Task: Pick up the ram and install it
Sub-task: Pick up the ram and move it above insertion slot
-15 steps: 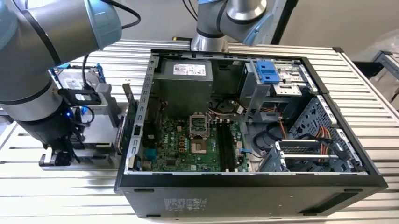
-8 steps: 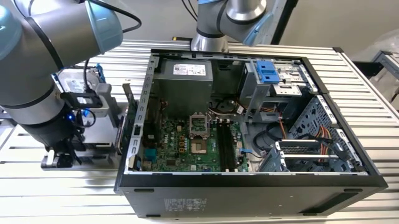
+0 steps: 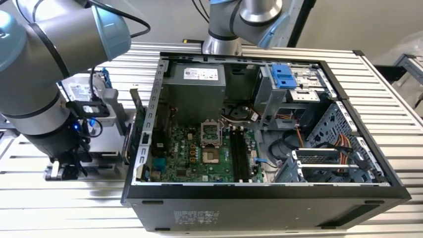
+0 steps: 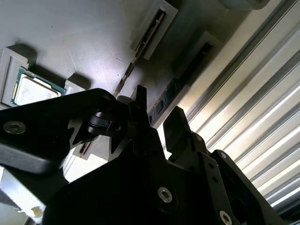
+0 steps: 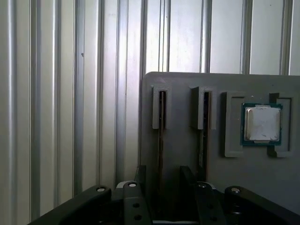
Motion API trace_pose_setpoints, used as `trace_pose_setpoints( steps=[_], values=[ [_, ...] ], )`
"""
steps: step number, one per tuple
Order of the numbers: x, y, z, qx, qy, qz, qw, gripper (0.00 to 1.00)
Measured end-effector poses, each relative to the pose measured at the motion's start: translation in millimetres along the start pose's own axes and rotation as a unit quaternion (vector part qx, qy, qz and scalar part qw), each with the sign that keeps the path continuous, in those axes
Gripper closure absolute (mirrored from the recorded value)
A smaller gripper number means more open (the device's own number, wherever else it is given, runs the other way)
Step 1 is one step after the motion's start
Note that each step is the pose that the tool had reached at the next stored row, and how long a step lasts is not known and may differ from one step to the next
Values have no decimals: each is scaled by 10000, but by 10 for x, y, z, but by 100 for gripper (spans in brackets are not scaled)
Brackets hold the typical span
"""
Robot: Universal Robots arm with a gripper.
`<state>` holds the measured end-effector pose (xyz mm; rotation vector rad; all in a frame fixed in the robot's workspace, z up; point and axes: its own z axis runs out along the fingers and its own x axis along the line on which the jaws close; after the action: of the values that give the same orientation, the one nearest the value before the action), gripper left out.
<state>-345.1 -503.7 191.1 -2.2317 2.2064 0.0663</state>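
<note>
- The gripper point(image 5: 163, 169) was spread: fingers point(image 5: 142, 187) stood on either side of the ram point(image 5: 161, 122) w/ a gap on each side, not pinching it.
- The ram stood on edge in a narrow slot of the grey holder tray point(image 5: 183, 86). It was the slot nearest the tray's edge, next to the bare table slats point(image 5: 70, 103).
- A 2nd ram stick point(image 5: 205, 126) stood in the neighbouring slot, parallel, further in from that edge.
- A CPU point(image 5: 262, 123) lay flat in a square recess of the same tray, beyond the 2nd stick.
- The second wrist view matched: the edge-slot stick ran between the two fingers.
- In the exterior view the arm point(image 3: 39, 99) reached down at the exterior view's left, just beside the open PC case point(image 3: 264, 201), which lay mid-table.
- The case held the motherboard point(image 3: 191, 156), w/ black memory slots point(image 3: 239, 153) just beside the CPU socket point(image 3: 210, 144).
- A PSU point(image 3: 198, 84) and a blue drive frame point(image 3: 283, 75) sat along the case's far wall.
</note>
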Motion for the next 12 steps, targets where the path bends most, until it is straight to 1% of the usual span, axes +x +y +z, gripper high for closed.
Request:
trace_pose_setpoints(
  steps=[10,11,12],
  values=[
    [1,-1,7,0,1,-1,10000,0],
    [1,-1,7,0,1,-1,10000,100],
    [1,-1,7,0,1,-1,10000,100]
  ],
)
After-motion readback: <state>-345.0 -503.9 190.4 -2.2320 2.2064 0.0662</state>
